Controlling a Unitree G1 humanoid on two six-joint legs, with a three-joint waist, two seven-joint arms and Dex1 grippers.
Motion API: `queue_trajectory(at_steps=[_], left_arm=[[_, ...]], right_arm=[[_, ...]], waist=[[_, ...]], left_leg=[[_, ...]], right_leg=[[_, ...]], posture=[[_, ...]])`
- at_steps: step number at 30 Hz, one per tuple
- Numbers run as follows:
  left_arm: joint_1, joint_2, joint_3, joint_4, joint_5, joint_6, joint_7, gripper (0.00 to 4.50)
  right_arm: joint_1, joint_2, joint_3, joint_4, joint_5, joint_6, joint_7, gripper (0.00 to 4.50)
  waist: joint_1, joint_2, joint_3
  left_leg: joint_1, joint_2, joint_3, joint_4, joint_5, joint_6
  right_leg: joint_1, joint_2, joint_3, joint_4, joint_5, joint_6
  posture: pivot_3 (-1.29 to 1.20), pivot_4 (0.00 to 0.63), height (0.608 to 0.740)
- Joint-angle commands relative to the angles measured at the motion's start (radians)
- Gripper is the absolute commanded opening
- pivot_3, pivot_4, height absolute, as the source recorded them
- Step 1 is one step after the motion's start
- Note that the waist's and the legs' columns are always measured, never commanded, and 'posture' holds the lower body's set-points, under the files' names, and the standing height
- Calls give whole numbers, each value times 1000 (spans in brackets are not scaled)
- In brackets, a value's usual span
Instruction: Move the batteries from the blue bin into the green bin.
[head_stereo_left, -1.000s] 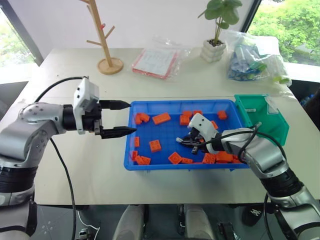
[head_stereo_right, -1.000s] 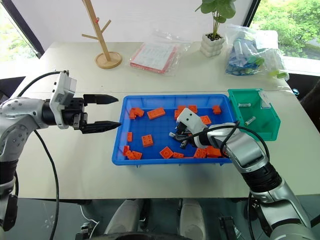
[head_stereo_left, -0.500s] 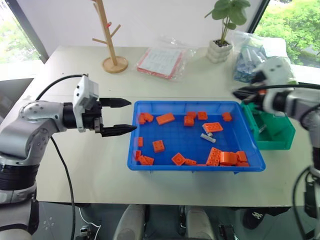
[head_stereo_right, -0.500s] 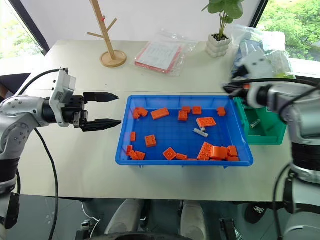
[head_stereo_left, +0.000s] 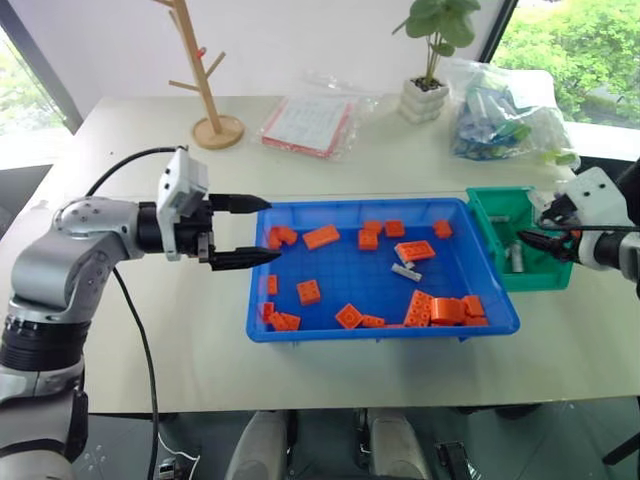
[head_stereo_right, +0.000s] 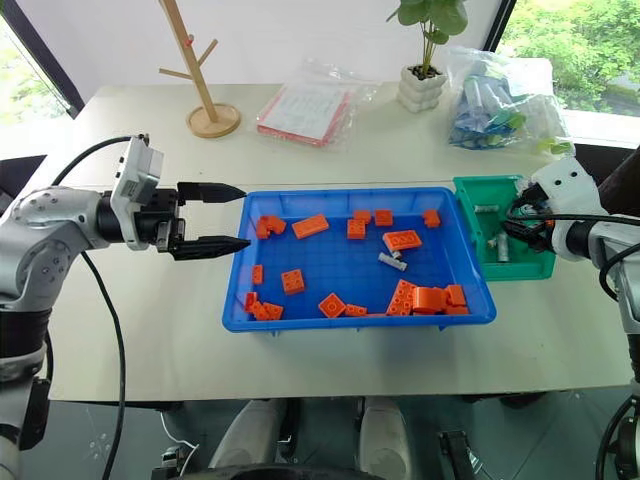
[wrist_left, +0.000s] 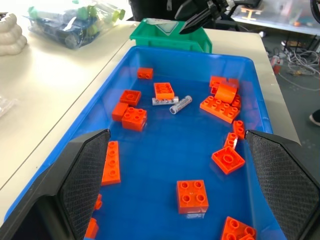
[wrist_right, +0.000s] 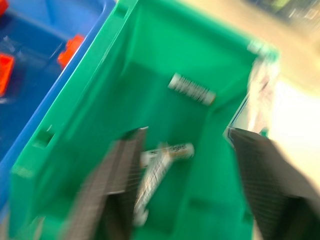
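The right tool (head_stereo_left: 548, 228) hangs at the right edge of the frame over the green bin (head_stereo_left: 487, 212), its two black fingers spread wide and holding nothing. In its wrist view the bin's floor carries three batteries (wrist_right: 191, 89), two of them lying crossed between the fingers. The left tool (head_stereo_left: 262, 231) sits at the left rim of the blue bin (head_stereo_left: 380, 331), fingers wide apart and empty, pointing across the tray. The blue bin lies mid-frame on the table (head_stereo_left: 180, 340), touching the green bin at its right end. Two more batteries (wrist_left: 180, 104) rest near its centre-right among scattered orange bricks (head_stereo_left: 322, 237), just below a flat brick.
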Motion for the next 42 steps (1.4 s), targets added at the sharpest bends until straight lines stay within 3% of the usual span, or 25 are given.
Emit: queue_trajectory(at_steps=[1,7,14,24,34,37,42], left_arm=[[-24,1,13,-11,1,-16,1,4500],[-10,4,24,-25,-4,-10,8,4500],[-1,8,28,-45,-13,3,19,4500],[-2,18,29,-55,-25,14,17,4500],[-15,20,29,-53,-23,16,16,4500],[-15,18,28,-54,-24,15,17,4500],[-18,16,28,-49,-23,11,15,4500]], right_arm=[[-66,10,-41,-51,46,-19,30,3522],[-133,80,-6,-223,177,132,41,3522],[-62,191,67,-403,257,309,-20,3522],[30,298,124,-398,263,342,-91,3522],[59,327,195,-345,232,277,-108,3522],[67,326,212,-340,219,260,-109,2763],[54,322,184,-361,240,278,-106,169]], waist=[[0,0,0],[2,0,0],[7,0,0],[4,0,0],[5,0,0],[5,0,0],[5,0,0]], left_leg=[[0,0,0,0,0,0],[0,0,-1,0,0,0],[-1,0,-2,0,0,0],[0,0,-2,1,0,0],[0,0,-2,1,0,0],[0,0,-2,1,0,0],[0,0,-2,1,0,0]], right_leg=[[0,0,0,0,0,0],[0,0,0,0,0,0],[0,0,0,0,0,0],[1,0,0,0,0,0],[1,1,0,0,0,0],[1,1,0,0,0,0],[1,1,0,0,0,0]], posture=[[0,150,692],[0,150,692],[0,150,692],[0,150,692],[0,150,692],[0,150,692],[0,150,692]])
